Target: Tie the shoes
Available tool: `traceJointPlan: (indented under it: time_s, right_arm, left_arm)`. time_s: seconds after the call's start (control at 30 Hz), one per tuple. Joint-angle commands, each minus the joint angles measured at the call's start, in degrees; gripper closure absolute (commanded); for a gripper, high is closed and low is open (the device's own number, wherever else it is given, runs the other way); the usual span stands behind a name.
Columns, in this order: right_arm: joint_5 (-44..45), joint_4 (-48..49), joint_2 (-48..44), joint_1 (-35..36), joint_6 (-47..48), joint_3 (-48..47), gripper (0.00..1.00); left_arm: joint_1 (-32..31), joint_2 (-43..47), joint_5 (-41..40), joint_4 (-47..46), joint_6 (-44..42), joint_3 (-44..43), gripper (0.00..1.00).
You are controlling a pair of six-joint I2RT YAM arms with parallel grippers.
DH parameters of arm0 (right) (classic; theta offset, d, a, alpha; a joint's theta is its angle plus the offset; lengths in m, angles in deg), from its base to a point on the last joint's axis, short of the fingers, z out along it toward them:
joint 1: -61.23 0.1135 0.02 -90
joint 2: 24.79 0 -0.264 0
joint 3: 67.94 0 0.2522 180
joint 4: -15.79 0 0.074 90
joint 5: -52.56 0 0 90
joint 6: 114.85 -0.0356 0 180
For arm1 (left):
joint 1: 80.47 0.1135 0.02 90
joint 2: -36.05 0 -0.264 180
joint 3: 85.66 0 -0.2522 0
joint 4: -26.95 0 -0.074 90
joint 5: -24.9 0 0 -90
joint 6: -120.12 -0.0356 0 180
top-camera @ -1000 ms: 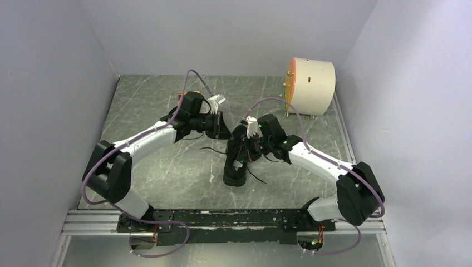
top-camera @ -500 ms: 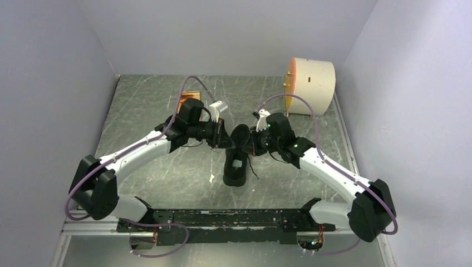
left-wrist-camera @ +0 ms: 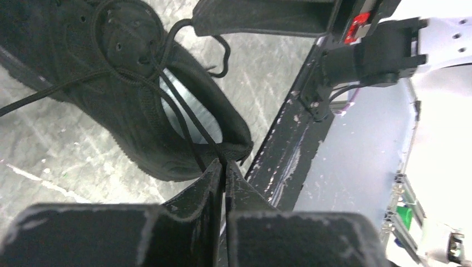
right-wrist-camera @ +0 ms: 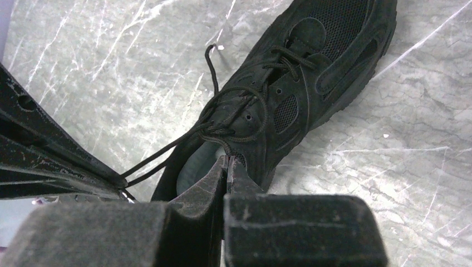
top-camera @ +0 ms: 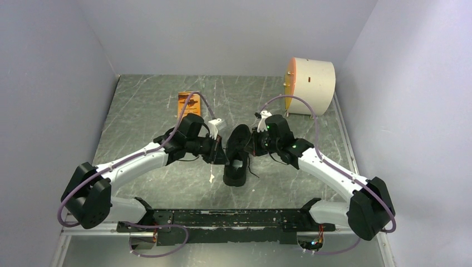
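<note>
pinching one lace (left-wrist-camera: 186, 114) each, the left fingers (left-wrist-camera: 207, 186) and right fingers (right-wrist-camera: 210, 183) are flanking the shoe (top-camera: 236, 158), which is lying on the counter (top-camera: 139, 111) between them. the knot-crossing step seems to be underway; next, both strands likely need pulling apart evenly.

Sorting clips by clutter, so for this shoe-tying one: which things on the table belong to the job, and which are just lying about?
Part of the job:
- shoe
- laces
- left pincer, shut on a lace
- right pincer, shut on a lace

Lying about:
- cream drum, far right
- orange packet, at the back
- white scrap, beside the shoe
</note>
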Motion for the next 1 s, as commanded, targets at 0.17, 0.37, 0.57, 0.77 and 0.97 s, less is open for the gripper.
traceJointPlan:
  time_s: [0.17, 0.37, 0.57, 0.77, 0.97]
  right_arm:
    - [-0.83, -0.44, -1.0, -0.28, 0.26, 2.2, 1.0]
    - [-3.02, -0.49, -1.62, -0.28, -0.07, 3.78, 1.0]
    - [-4.25, 0.23, -2.17, -0.31, -0.94, 4.63, 1.0]
    - [-4.34, 0.28, -2.78, -0.26, -0.85, 4.47, 1.0]
    - [-3.5, 1.71, -2.85, -0.3, -1.68, 4.21, 1.0]
  left_arm:
    - [-1.21, 2.91, -9.4, 7.08, -7.56, -2.01, 0.68]
    - [-0.88, 5.73, -16.24, 16.01, -8.02, -8.55, 0.53]
    - [0.52, 1.39, -17.35, 14.1, -7.54, -16.31, 0.42]
    - [1.53, -14.43, -10.73, 10.79, -4.95, -23.52, 0.55]
    - [1.6, -21.06, -9.1, 6.51, -2.18, -23.48, 0.55]
